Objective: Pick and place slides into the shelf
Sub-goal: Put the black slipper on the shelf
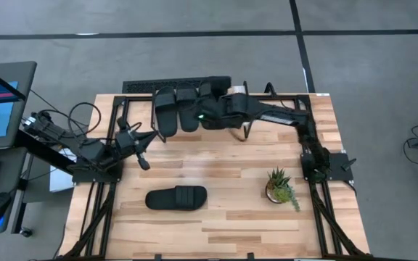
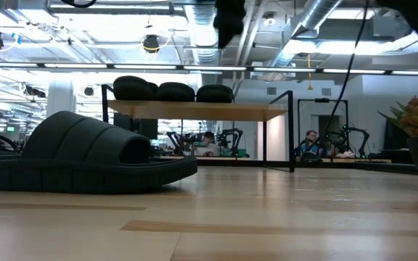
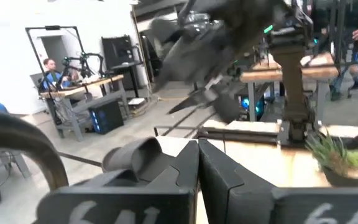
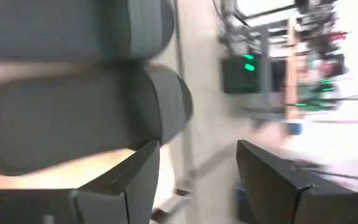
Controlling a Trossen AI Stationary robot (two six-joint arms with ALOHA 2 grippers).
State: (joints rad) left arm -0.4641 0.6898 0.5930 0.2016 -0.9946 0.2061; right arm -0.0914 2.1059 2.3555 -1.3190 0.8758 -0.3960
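Note:
Three black slides [image 1: 167, 110] [image 1: 187, 107] [image 1: 207, 90] lie side by side, soles down, on the shelf [image 2: 194, 111] at the table's far edge. They also show in the low view as slides [image 2: 175, 91] on the plank. Another slide [image 1: 176, 198] rests sole-down on the table toward the near edge. My right gripper [image 4: 194, 180] hovers open above the shelf's right-hand slide, its fingers bare. My left gripper [image 1: 142, 161] is shut at the table's left, holding nothing.
A potted plant [image 1: 281, 187] stands at the table's right, near the right arm's base. A black keyboard-like bar [image 1: 173, 85] lies just beyond the shelf. Bare wood lies between the lone slide and the shelf. People sit in the room behind.

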